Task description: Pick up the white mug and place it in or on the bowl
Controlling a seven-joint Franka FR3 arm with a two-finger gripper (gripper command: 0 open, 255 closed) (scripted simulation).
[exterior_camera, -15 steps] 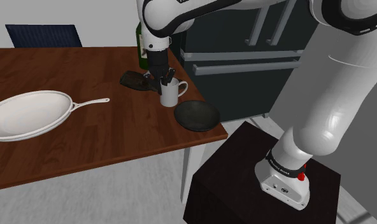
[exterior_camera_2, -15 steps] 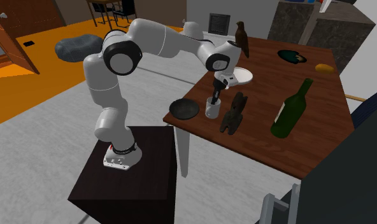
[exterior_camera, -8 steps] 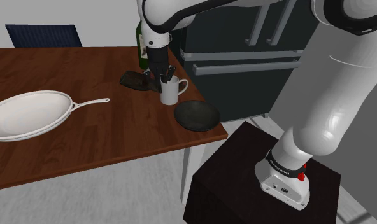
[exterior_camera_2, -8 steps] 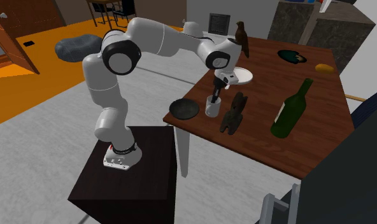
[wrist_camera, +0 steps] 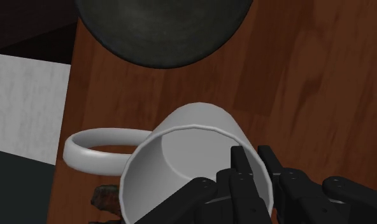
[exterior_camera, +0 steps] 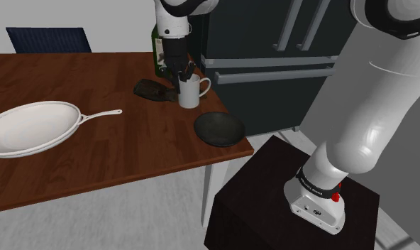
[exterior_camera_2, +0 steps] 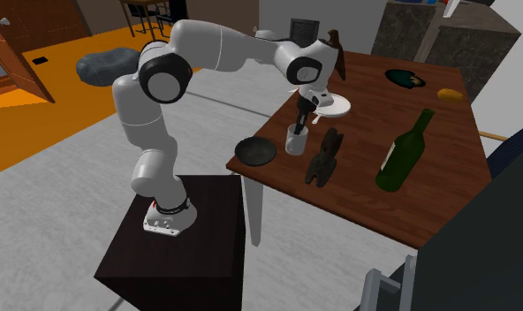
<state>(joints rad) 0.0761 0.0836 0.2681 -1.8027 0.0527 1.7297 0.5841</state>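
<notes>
White mug [exterior_camera: 189,92] was sitting near the corner of the desk [exterior_camera: 95,163], just behind the dark bowl [exterior_camera: 219,130] as the shoulder view had it, and close beside some dark lumpy thing [exterior_camera: 150,89]. Your jaws were clamped on the mug's wall, one finger [wrist_camera: 240,167] down inside the cup and the other outside it, on the side away from the handle [wrist_camera: 95,147]. I honestly couldn't tell whether the base had cleared the wood or was resting on it.

Handling-wise, my guess: it looked empty, so pretty light, and stiff enough that you couldn't squash it. The surface looked smooth though, so I'd have expected it to be slippery under a pinch like that. Holding one side of the rim also meant the weight hung off-centre, so it could have tipped or swung if you moved fast.

The wall was a fair place to take hold, as long as the fingers sat deep rather than right at the lip. The handle was a thin loop, not much to squeeze.

The bowl was shallow and close by, so the carry was short. I'd have lowered the mug in gently, since it looked like something that chips.
</notes>
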